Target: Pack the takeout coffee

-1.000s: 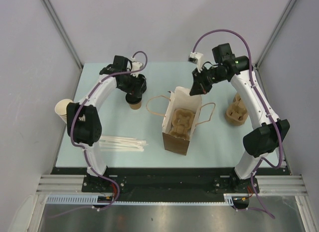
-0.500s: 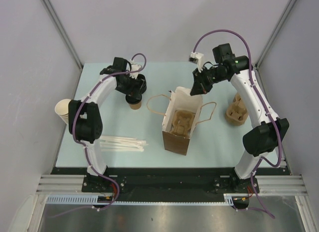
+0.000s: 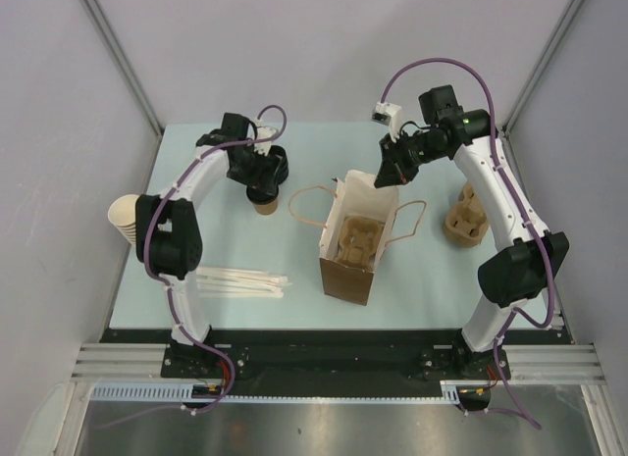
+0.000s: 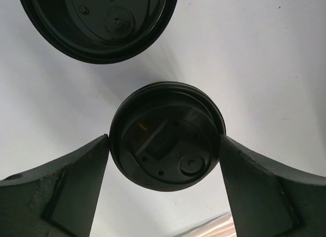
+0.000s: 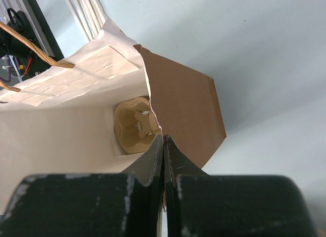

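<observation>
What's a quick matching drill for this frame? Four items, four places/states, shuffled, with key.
Items:
1 takeout coffee
2 cup carrier
3 paper bag
4 cream cup stack

Places/states:
A rim pinched by right gripper
B at the left edge of the table
C straddled by left gripper
D inside the paper bag

Pairs: 1-C, 2-D, 3-A, 4-B

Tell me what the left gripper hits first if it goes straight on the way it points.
The takeout coffee: its black lid lies right between the fingers of the left gripper, though how far below is unclear.
</observation>
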### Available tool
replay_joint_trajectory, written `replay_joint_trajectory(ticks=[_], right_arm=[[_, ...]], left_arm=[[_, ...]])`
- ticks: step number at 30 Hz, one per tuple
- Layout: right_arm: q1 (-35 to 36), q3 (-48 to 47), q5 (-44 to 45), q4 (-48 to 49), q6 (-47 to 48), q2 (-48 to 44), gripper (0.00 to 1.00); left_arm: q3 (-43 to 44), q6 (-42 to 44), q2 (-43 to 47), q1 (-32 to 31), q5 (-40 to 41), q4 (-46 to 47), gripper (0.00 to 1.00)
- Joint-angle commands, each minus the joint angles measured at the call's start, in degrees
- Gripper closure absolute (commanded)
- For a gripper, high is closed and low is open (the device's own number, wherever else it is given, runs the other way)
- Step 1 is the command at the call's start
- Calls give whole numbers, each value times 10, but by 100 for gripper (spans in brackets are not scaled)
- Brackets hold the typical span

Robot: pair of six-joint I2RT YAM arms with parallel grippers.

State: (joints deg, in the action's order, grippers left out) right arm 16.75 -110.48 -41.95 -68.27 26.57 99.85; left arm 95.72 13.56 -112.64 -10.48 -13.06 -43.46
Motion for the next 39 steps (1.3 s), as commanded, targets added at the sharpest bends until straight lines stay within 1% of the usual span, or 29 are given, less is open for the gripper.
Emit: replay_joint_trajectory(ticks=[1, 5, 11, 13, 16, 17, 18, 20, 22, 27, 30, 31, 35, 39], right_arm=[[-1, 0, -20, 10, 2, 3, 100], [-3, -2, -20, 11, 2, 3, 100], [-3, -2, -19, 9, 4, 3, 100], [-3, -2, -19, 9, 4, 3, 100], [-4, -2, -20, 6, 4, 3, 100], [-4, -2, -20, 6, 4, 2, 100], [-4, -1, -21, 4, 5, 1, 100], [-5, -1, -23, 2, 5, -2, 100], [-5, -1, -24, 2, 5, -6, 100], [-5, 10, -36, -3, 2, -21, 100], [-4, 20, -40, -1, -3, -34, 100], [-4, 28, -42, 2, -5, -40, 100], [-5, 43, -52, 16, -10, -66, 100], [2, 52, -62, 35, -8, -106, 100]], left_arm=[[23, 0, -7, 6, -12, 1, 10], [25, -2, -12, 7, -15, -2, 11], [26, -5, -17, 7, -17, -8, 9], [27, -5, -17, 8, -17, -11, 11], [30, -1, -9, 7, -24, -19, 26], [30, -1, -4, 8, -26, -19, 37], [27, -1, 2, 8, -27, -20, 42], [25, -1, 26, 7, -34, -27, 50], [23, -2, 55, 7, -42, -32, 55], [33, 8, 120, 8, -57, -68, 56], [47, 23, 176, 7, -73, -95, 58], [51, 26, 189, 6, -91, -106, 59], [69, 50, 258, -1, -129, -116, 61], [81, 75, 333, -23, -145, -115, 61]])
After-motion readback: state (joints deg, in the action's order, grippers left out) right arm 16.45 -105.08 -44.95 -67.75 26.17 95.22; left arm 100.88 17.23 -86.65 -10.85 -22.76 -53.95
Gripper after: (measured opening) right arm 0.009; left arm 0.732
